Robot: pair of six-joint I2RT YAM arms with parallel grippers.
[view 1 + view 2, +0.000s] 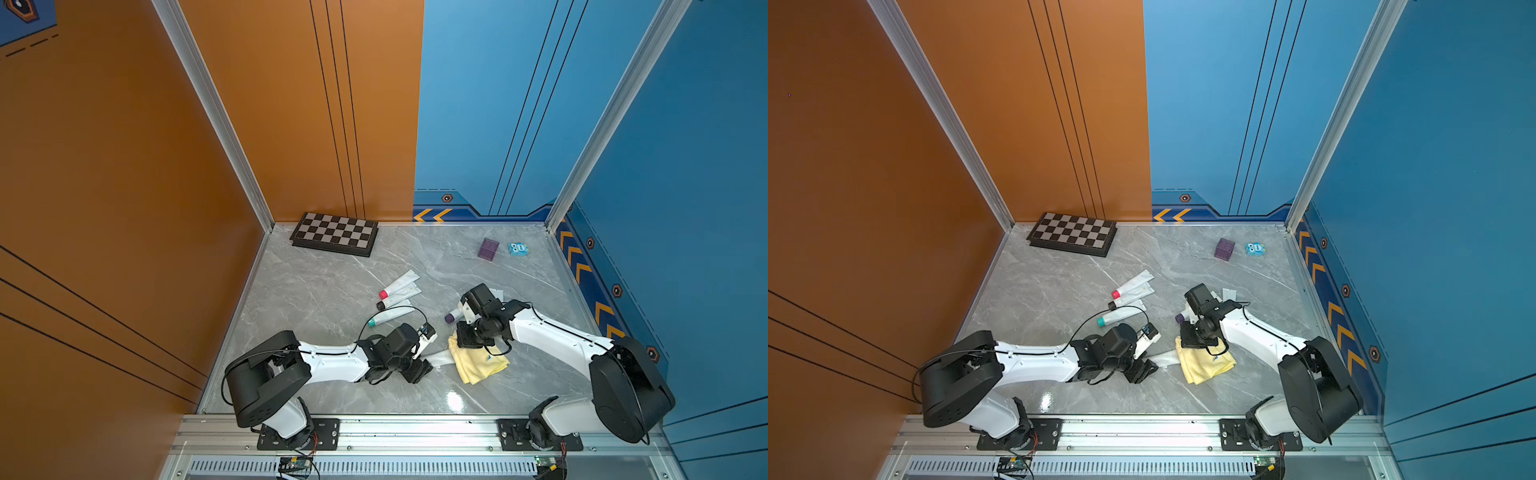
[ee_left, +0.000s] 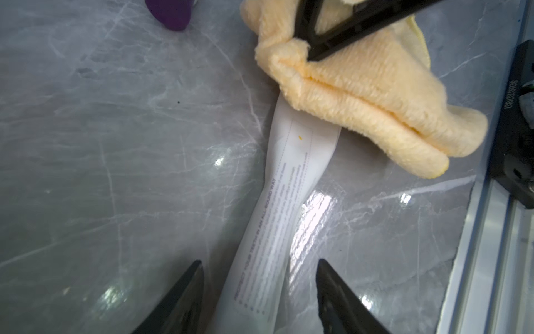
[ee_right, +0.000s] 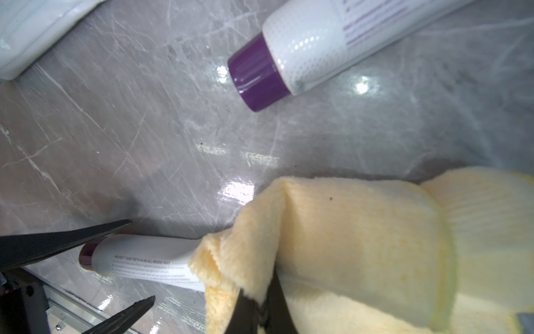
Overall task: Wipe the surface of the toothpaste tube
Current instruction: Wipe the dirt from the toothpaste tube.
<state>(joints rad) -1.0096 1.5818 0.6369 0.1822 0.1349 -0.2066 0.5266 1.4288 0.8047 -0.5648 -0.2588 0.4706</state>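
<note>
While the open left end effector [image 2: 259, 261] straddles the cap end of the white plastic toothpaste tube [image 2: 291, 185] near the grey marble counter's [image 1: 316, 295] front edge, the right end effector [image 3: 260, 303] pinches a fluffy yellow cloth [image 2: 361, 95] over its far tail.

Yellow cloth [image 1: 478, 361], white toothpaste tube [image 2: 289, 188]

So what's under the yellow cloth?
The flat end of the white toothpaste tube goes under the cloth. How far it reaches underneath is hidden.
</note>
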